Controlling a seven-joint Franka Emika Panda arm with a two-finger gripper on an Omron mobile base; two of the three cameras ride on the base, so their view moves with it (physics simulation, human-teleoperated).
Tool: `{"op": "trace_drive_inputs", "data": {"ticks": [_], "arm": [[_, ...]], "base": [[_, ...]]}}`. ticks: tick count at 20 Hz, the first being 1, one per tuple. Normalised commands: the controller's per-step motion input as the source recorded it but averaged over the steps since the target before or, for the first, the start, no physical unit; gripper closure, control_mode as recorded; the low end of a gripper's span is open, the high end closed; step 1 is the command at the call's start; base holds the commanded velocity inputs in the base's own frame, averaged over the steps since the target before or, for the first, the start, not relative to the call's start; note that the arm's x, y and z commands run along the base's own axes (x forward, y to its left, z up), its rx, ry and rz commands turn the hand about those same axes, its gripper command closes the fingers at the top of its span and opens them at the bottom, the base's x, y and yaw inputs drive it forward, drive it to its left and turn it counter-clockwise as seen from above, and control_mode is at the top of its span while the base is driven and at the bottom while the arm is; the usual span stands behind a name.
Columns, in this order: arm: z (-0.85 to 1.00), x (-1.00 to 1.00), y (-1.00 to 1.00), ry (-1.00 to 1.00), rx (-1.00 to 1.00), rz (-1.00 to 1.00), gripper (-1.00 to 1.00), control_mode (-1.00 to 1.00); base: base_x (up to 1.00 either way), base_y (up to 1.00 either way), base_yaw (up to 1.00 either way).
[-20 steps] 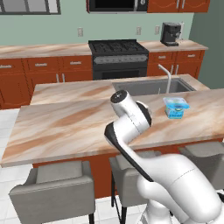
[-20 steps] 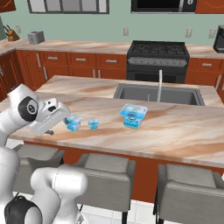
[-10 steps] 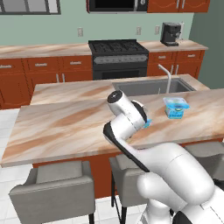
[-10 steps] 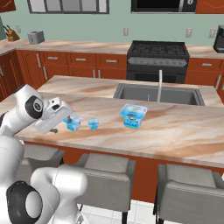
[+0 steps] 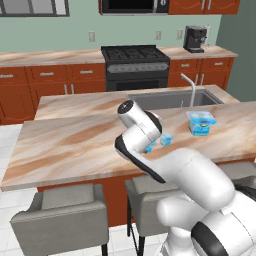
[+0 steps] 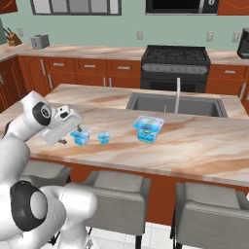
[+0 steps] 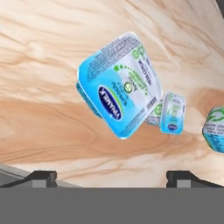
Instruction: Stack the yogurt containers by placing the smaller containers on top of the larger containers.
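Observation:
Three light-blue yogurt containers stand in a row on the marble island. The widest tub (image 6: 148,128) (image 5: 201,123) is nearest the sink and shows at the right edge of the hand view (image 7: 215,130). The tiny tub (image 6: 103,138) (image 5: 166,140) (image 7: 172,113) sits in the middle. The middle-sized tub (image 6: 81,137) (image 7: 118,85) is on the left, and my hand partly hides it in the left base view (image 5: 150,146). My gripper (image 6: 68,137) (image 7: 111,177) hangs open just above and beside the middle-sized tub, with nothing between its fingers.
A sink (image 6: 175,104) with a tall faucet (image 6: 178,92) lies behind the tubs. Grey stools (image 6: 116,194) line the island's near edge. The stove (image 6: 176,65) and a coffee machine (image 5: 194,37) stand along the back counter.
My hand has shifted slightly over the middle-sized tub while the elbow swung a little. The jaws stay open and the tubs have not moved.

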Motion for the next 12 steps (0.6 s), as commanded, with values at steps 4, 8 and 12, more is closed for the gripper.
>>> {"op": "trace_drive_inputs", "data": {"ticks": [4,8,12], "arm": [[-0.12,0.15,0.01,0.00,-0.03,0.00,-1.00,-1.00],[-0.19,0.16,0.00,0.00,-0.03,0.00,-1.00,-1.00],[-0.22,0.18,0.01,0.00,-0.04,0.00,-1.00,-1.00]], "base": [[0.00,0.00,0.00],[0.00,0.00,0.00],[0.00,0.00,0.00]]}}
